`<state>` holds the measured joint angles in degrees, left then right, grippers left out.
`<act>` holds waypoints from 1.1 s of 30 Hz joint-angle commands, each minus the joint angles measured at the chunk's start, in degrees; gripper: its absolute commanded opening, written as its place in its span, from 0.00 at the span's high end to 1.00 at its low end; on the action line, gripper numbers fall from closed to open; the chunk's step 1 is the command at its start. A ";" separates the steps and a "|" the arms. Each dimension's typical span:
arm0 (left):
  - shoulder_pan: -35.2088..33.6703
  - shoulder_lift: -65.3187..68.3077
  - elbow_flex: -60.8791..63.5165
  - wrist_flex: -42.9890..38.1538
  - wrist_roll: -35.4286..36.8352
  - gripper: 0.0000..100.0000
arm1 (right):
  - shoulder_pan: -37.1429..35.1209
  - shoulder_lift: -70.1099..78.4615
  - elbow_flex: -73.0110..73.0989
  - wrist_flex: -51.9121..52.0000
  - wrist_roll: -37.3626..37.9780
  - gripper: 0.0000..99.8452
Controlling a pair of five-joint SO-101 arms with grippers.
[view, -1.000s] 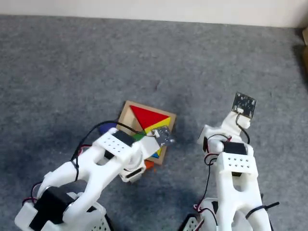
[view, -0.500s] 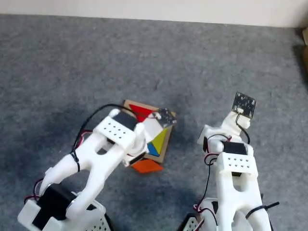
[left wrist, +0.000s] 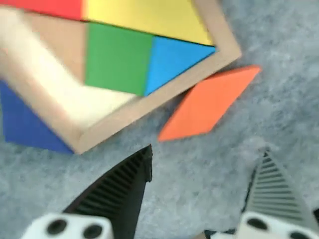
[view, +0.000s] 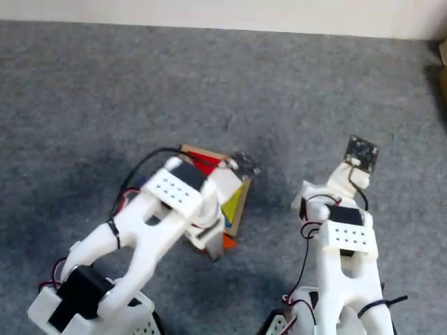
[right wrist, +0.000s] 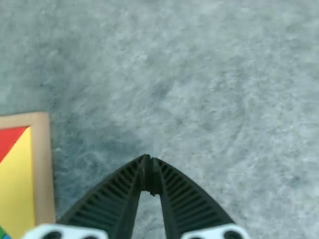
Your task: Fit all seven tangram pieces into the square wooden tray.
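Hanging over the carpet, the left gripper has its fingers spread wide, nothing between them. Just past the tips lies the orange piece, flat on the carpet and right against the outside of the tray. Beyond it, inside the tray, I can see green, light blue, yellow and red. A dark blue piece lies outside the rim, off past the black finger. The right gripper is pinched closed on nothing, tips over bare carpet, the tray's corner away to one side of them.
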<state>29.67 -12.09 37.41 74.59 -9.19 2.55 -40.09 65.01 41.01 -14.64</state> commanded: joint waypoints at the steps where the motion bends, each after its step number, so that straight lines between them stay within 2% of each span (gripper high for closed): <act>1: 3.91 -0.13 2.07 -5.45 1.85 0.69 | 2.86 -2.15 -0.48 -1.10 -0.70 1.00; 16: 1.10 0.04 9.98 -16.09 1.76 0.70 | 2.86 -1.98 -0.48 -1.10 -0.70 1.00; 20: 2.33 -0.66 9.63 -15.82 1.76 0.76 | 2.86 -1.98 -0.48 -1.10 -0.70 1.00; 27: 6.20 -3.30 3.30 -8.97 1.85 0.76 | 2.86 -1.98 -0.48 -1.10 -0.70 1.00; 33: 6.99 1.45 4.62 -10.20 1.85 0.76 | 2.86 -1.98 -0.48 -1.10 -0.62 1.00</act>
<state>36.35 -12.44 43.56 65.19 -7.87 4.84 -40.09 65.01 41.01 -14.64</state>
